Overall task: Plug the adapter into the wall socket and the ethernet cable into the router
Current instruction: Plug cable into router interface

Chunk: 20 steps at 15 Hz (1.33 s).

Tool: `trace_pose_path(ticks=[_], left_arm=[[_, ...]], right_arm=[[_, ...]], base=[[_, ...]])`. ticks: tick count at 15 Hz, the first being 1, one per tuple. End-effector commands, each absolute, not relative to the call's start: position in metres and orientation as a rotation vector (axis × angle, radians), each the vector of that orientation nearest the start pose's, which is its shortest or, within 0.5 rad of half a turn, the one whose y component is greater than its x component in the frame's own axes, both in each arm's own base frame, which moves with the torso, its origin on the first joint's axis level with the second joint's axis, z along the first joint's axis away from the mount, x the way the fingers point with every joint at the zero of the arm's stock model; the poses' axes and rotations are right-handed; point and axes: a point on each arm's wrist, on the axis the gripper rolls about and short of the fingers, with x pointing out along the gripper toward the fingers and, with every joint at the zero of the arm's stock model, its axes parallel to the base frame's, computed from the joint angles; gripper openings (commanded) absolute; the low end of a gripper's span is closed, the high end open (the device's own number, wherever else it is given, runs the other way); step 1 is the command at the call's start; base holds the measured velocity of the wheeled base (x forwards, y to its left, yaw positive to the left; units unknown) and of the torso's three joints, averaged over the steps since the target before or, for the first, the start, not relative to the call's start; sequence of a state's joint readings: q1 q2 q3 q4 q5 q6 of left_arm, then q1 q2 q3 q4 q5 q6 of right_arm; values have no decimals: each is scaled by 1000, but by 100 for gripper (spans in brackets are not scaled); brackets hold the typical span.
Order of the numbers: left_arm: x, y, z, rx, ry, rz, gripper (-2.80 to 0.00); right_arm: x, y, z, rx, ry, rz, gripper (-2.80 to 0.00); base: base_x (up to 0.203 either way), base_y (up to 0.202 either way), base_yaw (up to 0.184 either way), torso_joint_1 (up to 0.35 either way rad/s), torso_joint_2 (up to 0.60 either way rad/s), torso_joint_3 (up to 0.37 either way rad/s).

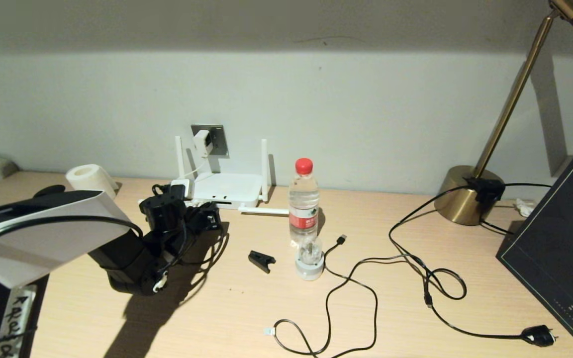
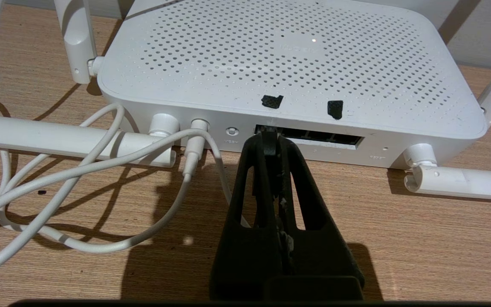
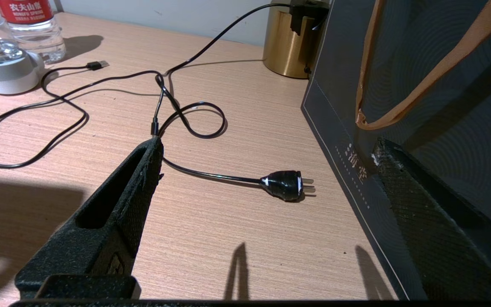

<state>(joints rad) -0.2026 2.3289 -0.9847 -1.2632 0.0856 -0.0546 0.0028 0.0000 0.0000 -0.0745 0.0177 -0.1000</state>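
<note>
The white adapter (image 1: 202, 141) sits in the grey wall socket (image 1: 219, 144), and its white cord (image 2: 100, 166) runs down to the router (image 1: 227, 188). My left gripper (image 1: 202, 219) is at the router's front. Its tips (image 2: 270, 138) are shut on the dark plug of the ethernet cable (image 1: 217, 246) and press into the left end of the port slot (image 2: 326, 138). The plug itself is mostly hidden by the fingers. My right gripper (image 3: 267, 144) hangs open over the table at the right, with nothing in it.
A water bottle (image 1: 304, 199) and a small black clip (image 1: 261, 261) stand in front of the router. A thin USB-tipped cable (image 1: 342, 239) and a black cord with mains plug (image 3: 286, 185) trail across the table. At the right are a brass lamp base (image 1: 465, 196) and a dark bag (image 1: 565, 238).
</note>
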Motion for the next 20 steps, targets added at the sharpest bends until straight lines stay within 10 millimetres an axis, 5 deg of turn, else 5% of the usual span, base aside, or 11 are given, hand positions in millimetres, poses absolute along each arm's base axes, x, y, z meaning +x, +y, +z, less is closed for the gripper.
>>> trace_pose_path(ticks=[1,20], left_arm=[[413,-83,56,-44,79,-116,-280],[413,-83,56,-44,81,-114,-280]], right_arm=[[-21,0,75,-102,-46,19,0],[-21,0,75,-102,-46,19,0]], base=[[0,0,0,0,0,0],[0,0,0,0,0,0]])
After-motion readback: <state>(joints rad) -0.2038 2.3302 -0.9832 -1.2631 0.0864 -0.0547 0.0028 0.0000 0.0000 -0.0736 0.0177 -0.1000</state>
